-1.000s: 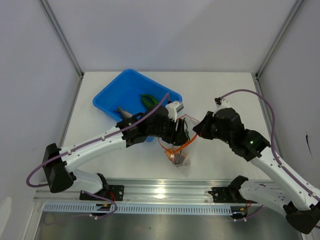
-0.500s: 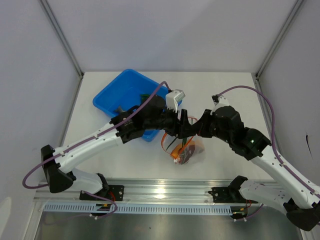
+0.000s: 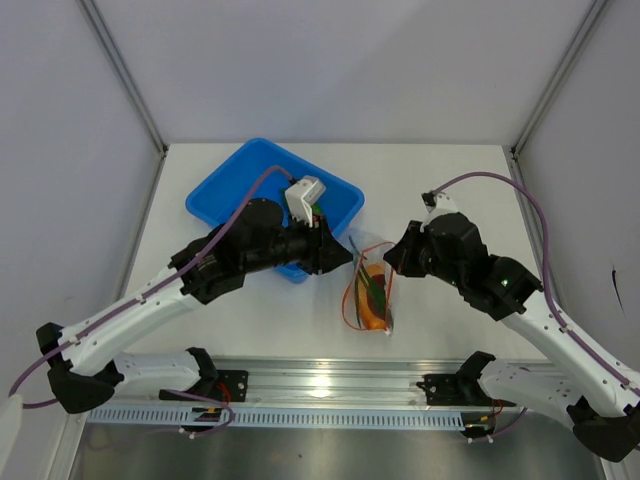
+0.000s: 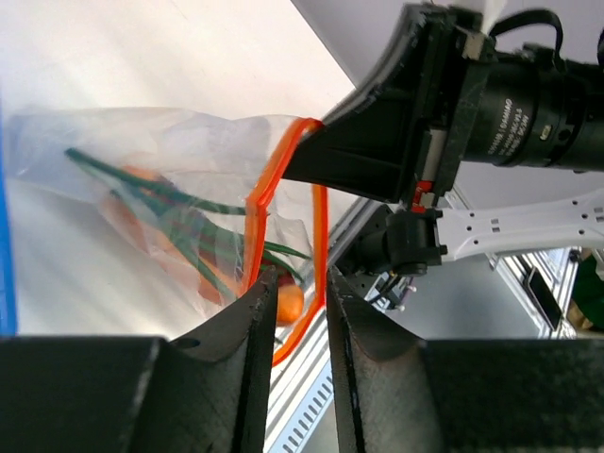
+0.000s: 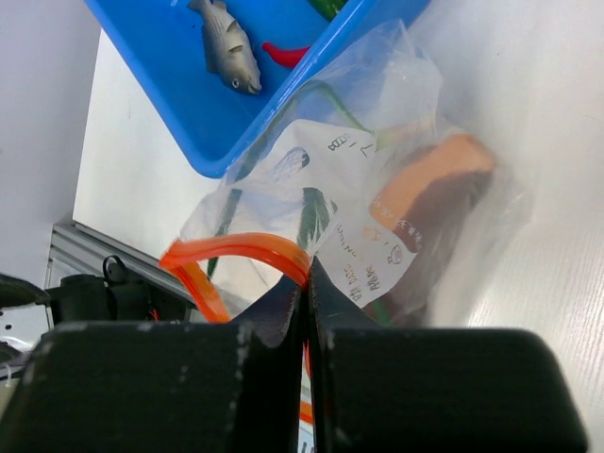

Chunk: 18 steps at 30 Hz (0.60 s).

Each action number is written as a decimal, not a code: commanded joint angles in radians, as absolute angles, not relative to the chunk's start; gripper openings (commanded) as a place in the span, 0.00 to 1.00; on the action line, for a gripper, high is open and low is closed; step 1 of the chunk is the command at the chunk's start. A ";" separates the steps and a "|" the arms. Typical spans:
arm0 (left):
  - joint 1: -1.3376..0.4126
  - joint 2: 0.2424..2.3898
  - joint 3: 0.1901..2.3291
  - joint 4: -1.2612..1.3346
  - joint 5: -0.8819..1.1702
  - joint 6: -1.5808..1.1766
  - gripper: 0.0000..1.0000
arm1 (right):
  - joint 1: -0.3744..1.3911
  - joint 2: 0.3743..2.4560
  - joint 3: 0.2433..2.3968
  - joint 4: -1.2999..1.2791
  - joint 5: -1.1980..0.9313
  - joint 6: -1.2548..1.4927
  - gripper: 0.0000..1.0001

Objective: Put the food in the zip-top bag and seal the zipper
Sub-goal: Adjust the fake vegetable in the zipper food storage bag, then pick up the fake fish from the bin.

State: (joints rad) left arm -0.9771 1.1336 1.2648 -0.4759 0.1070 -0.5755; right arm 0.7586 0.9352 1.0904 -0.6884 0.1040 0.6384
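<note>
The zip-top bag [image 3: 372, 295] lies between the arms, its mouth gaping. Its orange-red zipper [image 4: 260, 189] forms an open loop. Inside the bag lie an orange and purple-red slice [image 5: 429, 179] and a green onion [image 4: 160, 193]. My right gripper [image 3: 392, 262] is shut on the zipper strip [image 5: 236, 247] at the bag's [image 5: 377, 113] mouth. My left gripper [image 3: 342, 260] hovers left of the mouth. Its jaws are narrowly open [image 4: 300, 278], and one zipper strand shows through the gap beyond them. A grey fish-shaped piece [image 5: 226, 47] and a red chili [image 5: 283, 54] remain in the tray.
The blue tray [image 3: 225, 195] sits at the back left, partly hidden under my left arm. The tray's near corner [image 5: 274, 113] almost touches the bag. A metal rail [image 3: 320, 380] runs along the table's near edge, close to the bag's bottom.
My left gripper has drawn back from the bag mouth toward the tray, and its jaws have narrowed. The bag has swung to lie lengthwise toward the near edge. The right gripper keeps its hold.
</note>
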 commanded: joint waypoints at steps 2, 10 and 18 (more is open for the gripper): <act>-0.922 1.078 1.243 -0.511 0.078 -0.558 0.31 | 0.764 0.923 1.134 -0.678 0.117 0.612 0.00; -0.748 1.002 1.143 -0.580 0.098 -0.598 0.35 | 0.762 0.905 1.147 -0.712 0.175 0.597 0.00; -0.503 1.201 1.239 -0.711 0.241 -0.552 0.50 | 0.747 0.922 1.207 -0.792 0.267 0.545 0.00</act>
State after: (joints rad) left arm -0.5457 1.1145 1.1725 -0.6498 0.1780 -0.5766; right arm 0.7567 0.9283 1.1461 -0.7815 0.2024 0.5850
